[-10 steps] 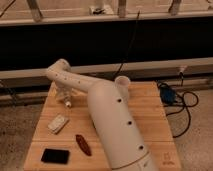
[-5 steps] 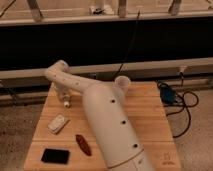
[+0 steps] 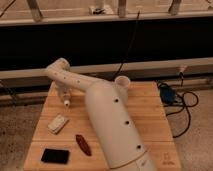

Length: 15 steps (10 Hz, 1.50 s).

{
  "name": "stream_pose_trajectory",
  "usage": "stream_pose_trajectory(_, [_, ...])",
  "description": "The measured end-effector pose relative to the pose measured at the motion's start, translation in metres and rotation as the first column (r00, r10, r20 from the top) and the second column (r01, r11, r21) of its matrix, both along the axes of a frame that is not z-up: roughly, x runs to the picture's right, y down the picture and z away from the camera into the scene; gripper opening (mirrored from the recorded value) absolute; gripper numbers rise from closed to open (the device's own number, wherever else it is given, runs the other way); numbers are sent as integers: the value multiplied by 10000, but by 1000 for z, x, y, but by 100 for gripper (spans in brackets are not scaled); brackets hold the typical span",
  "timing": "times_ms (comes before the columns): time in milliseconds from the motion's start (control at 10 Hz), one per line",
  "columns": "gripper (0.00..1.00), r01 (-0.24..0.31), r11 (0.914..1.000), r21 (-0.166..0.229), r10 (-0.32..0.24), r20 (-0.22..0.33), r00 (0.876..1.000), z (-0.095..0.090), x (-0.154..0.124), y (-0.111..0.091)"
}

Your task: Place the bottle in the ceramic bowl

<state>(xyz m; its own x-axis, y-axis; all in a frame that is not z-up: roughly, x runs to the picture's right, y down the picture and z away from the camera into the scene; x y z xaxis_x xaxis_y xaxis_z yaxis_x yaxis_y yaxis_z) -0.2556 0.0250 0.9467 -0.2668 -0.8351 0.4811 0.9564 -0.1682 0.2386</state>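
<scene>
My gripper hangs at the end of the white arm, pointing down over the back left part of the wooden table. It appears shut on the bottle, a small pale thing with a whitish end that sticks out below the gripper, just above the table top. The green ceramic bowl does not show; the broad arm covers the middle of the table.
A flat white block lies at the left. A dark red oblong thing and a flat black rectangle lie at the front left. Cables and a blue item lie on the floor to the right.
The gripper has shifted only slightly at the table's back left. The items on the table have not moved.
</scene>
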Motion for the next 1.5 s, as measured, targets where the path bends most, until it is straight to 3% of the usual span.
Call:
stream_pose_trajectory(400, [0,-30,10000,-37,30,69,10000,-11,5,0])
stream_pose_trajectory(700, [0,-386,9993,-21,386,-93,9992,-29,21,-17])
stream_pose_trajectory(1500, [0,-716,9973,-159,713,-157,9973,-48,54,-21])
